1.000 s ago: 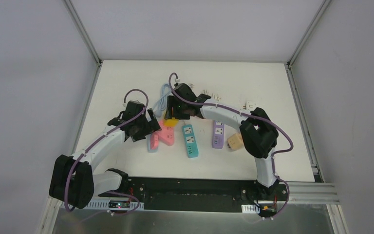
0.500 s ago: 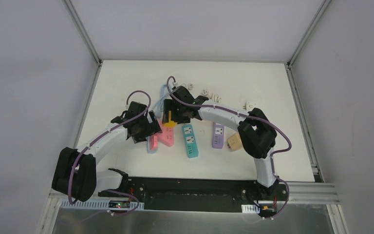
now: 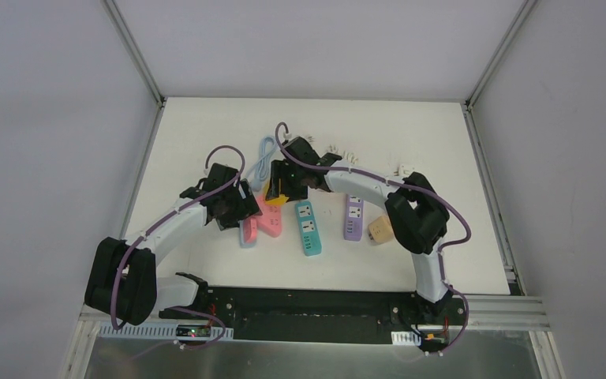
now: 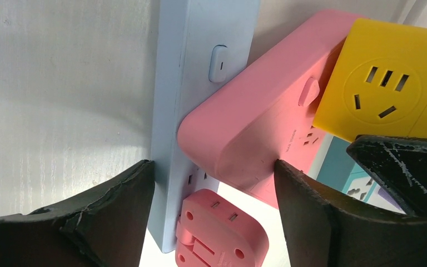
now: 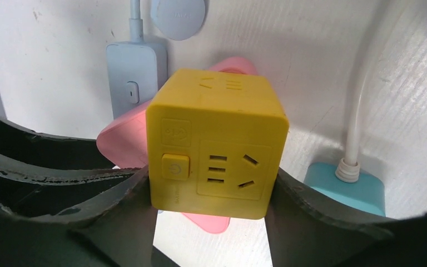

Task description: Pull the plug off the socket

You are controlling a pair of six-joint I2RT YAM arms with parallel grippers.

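The left arm (image 3: 167, 227) and the right arm (image 3: 363, 183) have smooth white link shells and bulky black joint housings. A thin purple cable (image 3: 222, 147) follows each arm in loose loops. The claw fingers (image 4: 105, 217) are matt black wedges with scratched, worn edges. The bases (image 3: 193, 288) are black.

"Free room?"
"Bare table (image 3: 410, 130) far right, also near left. Jammed at centre: pale blue strip (image 4: 200, 83), pink block (image 4: 256, 139), yellow cube (image 5: 217, 144), all touching."
"Between teal strip (image 3: 308, 227) and purple strip (image 3: 353, 217)?"
"Narrow lane only. Blocked near end of pale blue strip by pink plug (image 4: 222, 233)."
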